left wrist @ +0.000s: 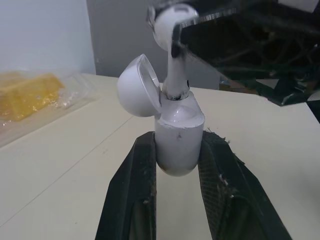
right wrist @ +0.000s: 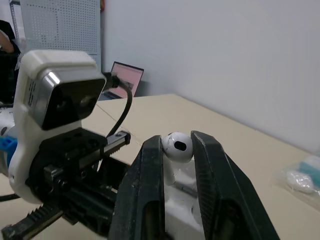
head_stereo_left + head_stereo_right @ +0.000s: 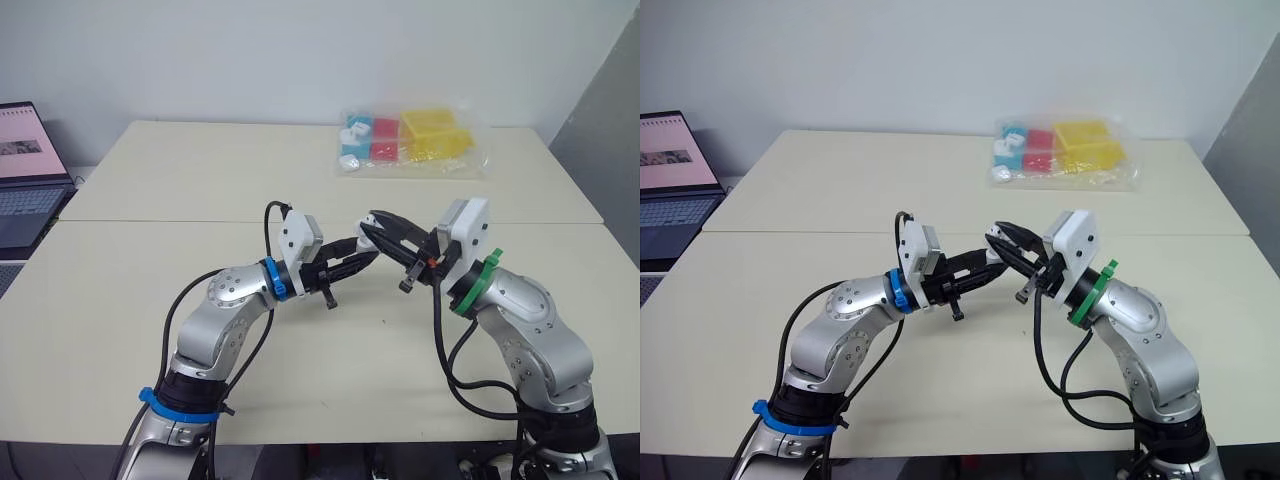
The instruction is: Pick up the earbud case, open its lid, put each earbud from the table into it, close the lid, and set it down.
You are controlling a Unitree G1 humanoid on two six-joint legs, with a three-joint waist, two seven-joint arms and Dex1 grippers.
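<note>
The left tool [image 1: 177, 142] is clamped on the earbud case [image 1: 178, 125], held over the worktop [image 3: 200, 180] at the centre of the head frame, with the lid [image 1: 137, 87] swung back (fully open). The right tool [image 2: 177, 142] pinches an earbud [image 1: 172, 22] by its head. The stem points down into the case's socket and seems not fully seated. A bag of coloured pieces [image 3: 412, 142] lies at the upper right.

Head eyes are looking forward and down over the table [image 3: 150, 180], while both wrist cameras are closely facing the case [image 1: 178, 140].
</note>
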